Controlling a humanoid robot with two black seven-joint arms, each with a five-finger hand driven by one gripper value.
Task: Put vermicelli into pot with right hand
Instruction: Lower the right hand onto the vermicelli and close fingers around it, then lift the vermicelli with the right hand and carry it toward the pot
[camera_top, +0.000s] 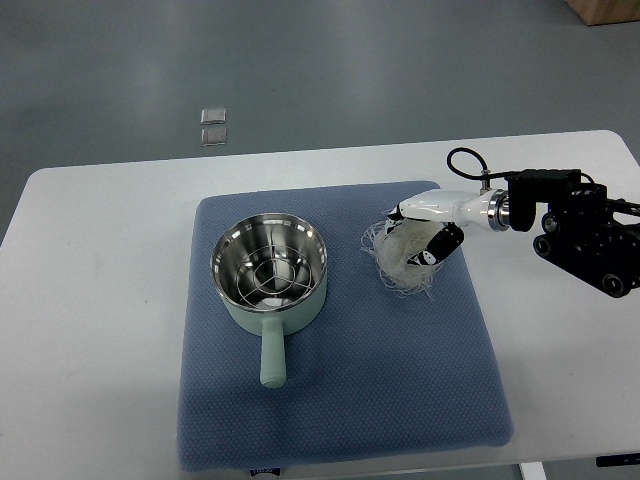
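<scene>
A pale green pot (270, 280) with a steel inside and a handle toward me sits on the left part of the blue mat (340, 400). It looks empty but for a round wire rack. A bundle of white vermicelli (397, 262) lies on the mat to the right of the pot. My right hand (422, 238) comes in from the right edge and its white and black fingers are curled around the bundle, which rests on the mat. The left arm does not show.
The mat lies on a white table (100, 330). Two small clear squares (213, 125) lie on the grey floor beyond the table's far edge. A black cable (465, 160) loops above the right wrist.
</scene>
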